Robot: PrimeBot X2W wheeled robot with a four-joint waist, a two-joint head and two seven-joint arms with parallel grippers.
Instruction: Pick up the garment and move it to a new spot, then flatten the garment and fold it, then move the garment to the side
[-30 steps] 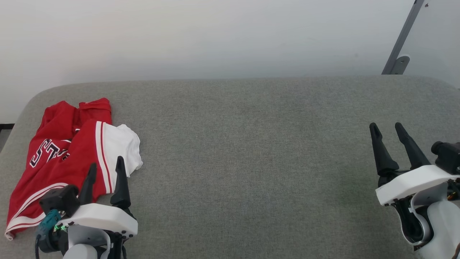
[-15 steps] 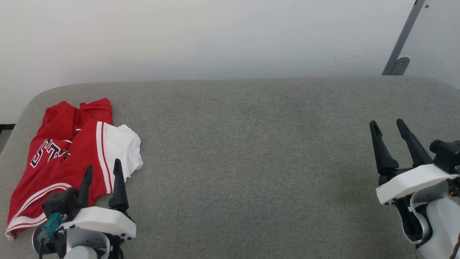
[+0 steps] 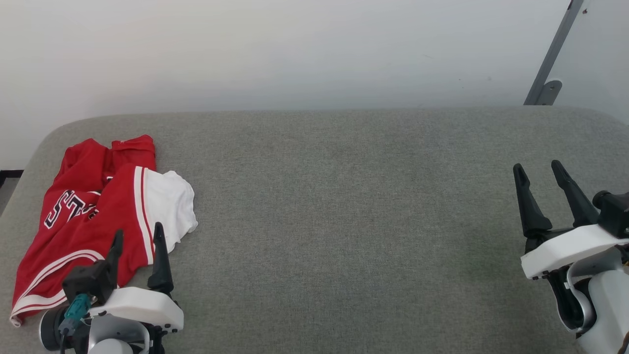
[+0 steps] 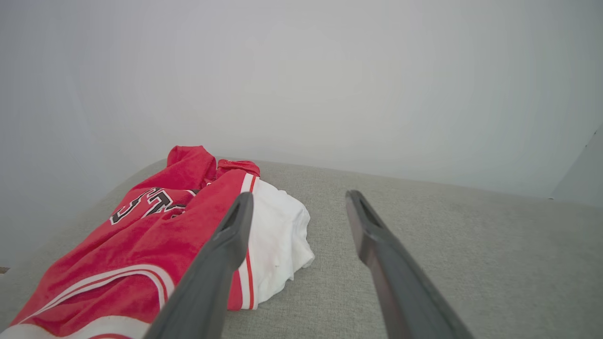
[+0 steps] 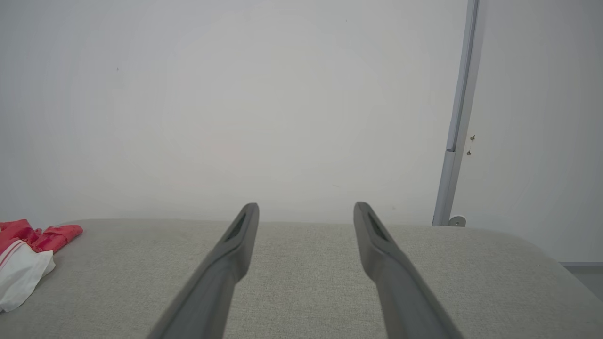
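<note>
Garment [image 3: 93, 216]: lies crumpled at the far-left end of the grey padded surface [image 3: 344, 221], close to its rounded left corner. Red body up, black white-outlined letters showing, one white sleeve w/ red stripe trim bunched on the side toward the centre. Left gripper [image 3: 138, 228]: near edge of the surface, just at the garment's near hem; fingers spread, nothing between them. In the left wrist view one finger overlaps the red/white seam and the other is over bare grey fabric; contact w/ the cloth can't be judged. Right gripper [image 3: 536, 165]: far-right end, well apart from the garment, fingers spread, nothing held, bare surface under it. Between the two grippers the surface is plain grey fabric. Behind: pale wall [image 3: 295, 49]; at the far-right corner a slanted grey post [image 3: 554, 49] w/ a rounded bracket at its foot.
</note>
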